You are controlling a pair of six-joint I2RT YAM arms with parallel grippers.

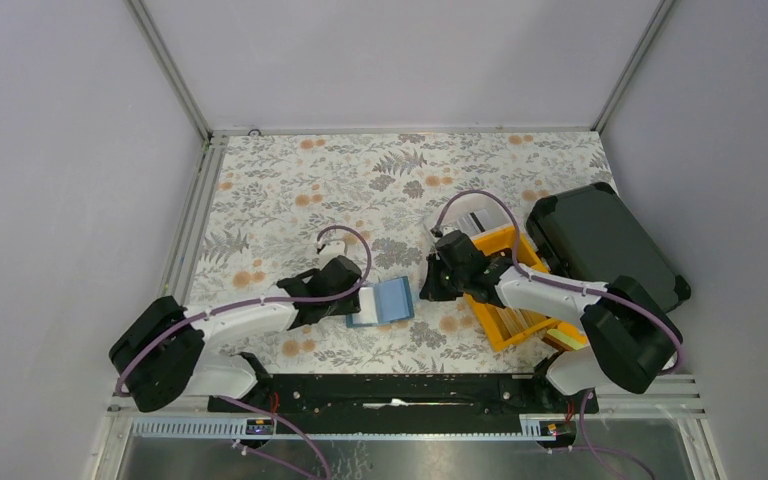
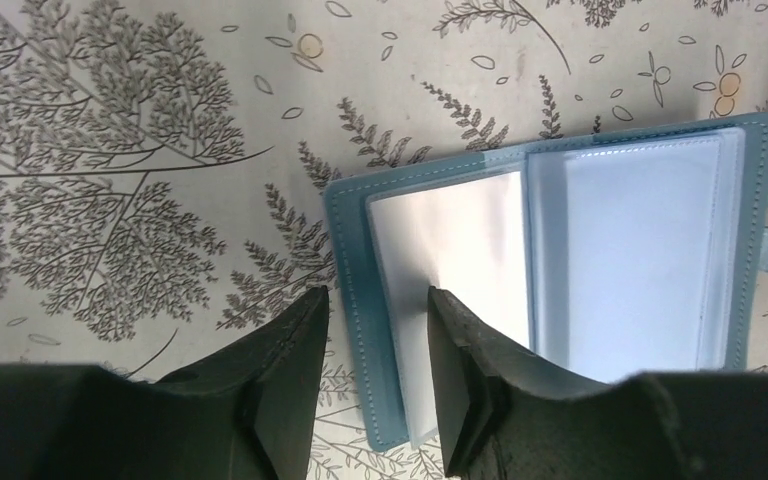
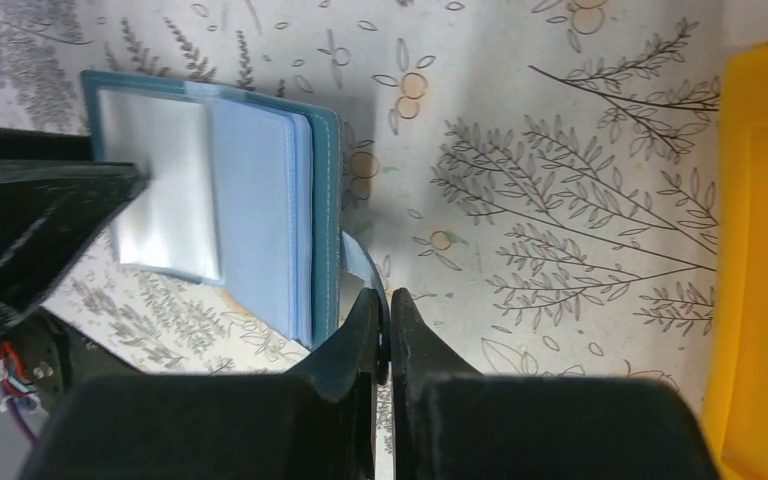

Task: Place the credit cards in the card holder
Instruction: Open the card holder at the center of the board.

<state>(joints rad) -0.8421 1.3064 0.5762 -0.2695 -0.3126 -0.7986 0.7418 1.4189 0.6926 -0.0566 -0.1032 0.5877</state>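
On the floral bench the card holder lies open, pockets up. Left tool, jaws parted, straddles its cover edge — best to pinch only the cover, sparing the sleeves. Right tool is clenched by the side tab.

There is one card holder. There are two grippers, the left gripper and the right gripper. There are two bins, one yellow bin and one white bin, plus one black case.
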